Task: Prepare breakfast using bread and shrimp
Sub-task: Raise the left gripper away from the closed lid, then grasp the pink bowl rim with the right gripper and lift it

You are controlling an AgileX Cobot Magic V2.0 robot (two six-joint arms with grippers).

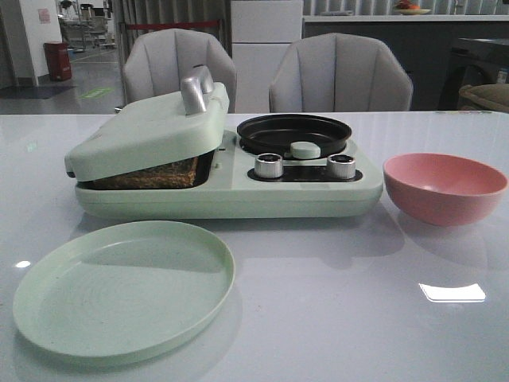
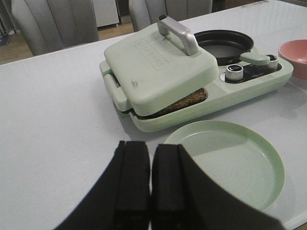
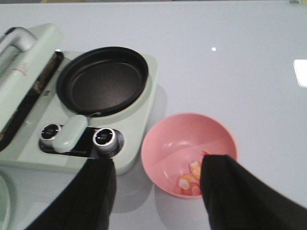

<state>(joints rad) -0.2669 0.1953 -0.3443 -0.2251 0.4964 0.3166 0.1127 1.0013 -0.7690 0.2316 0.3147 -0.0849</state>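
Where the bench (image 1: 334, 318) carries the breakfast maker (image 1: 231, 187), the bread (image 1: 151, 173) lies in the maker's left compartment, its brown edge showing in the gap beneath the tilted lid (image 1: 147, 131). The lid rests partly lowered on the bread; its metal handle (image 1: 195, 91) stands on top. To the right of the lid sits the black pan (image 1: 294, 131), with two knobs (image 1: 269, 165) in front of it and a pale green pan handle (image 1: 305, 149) between them. A pale green plate (image 1: 119, 286) lies on the bench just in front of the maker, apart from it. A pink bowl (image 1: 444, 187) stands near the maker's right end, not touching it. The shrimp (image 3: 189, 178), a few orange-pink pieces, lie in the bottom of the bowl. The left gripper (image 2: 149, 191) hangs above the bench near the plate's edge, its black fingers (image 2: 129, 187) pressed together and holding nothing. The right gripper (image 3: 156, 196) hovers over the bowl's near side with its fingers (image 3: 240, 196) spread wide apart and holding nothing. Two grey chairs (image 1: 342, 72) stand behind the bench.
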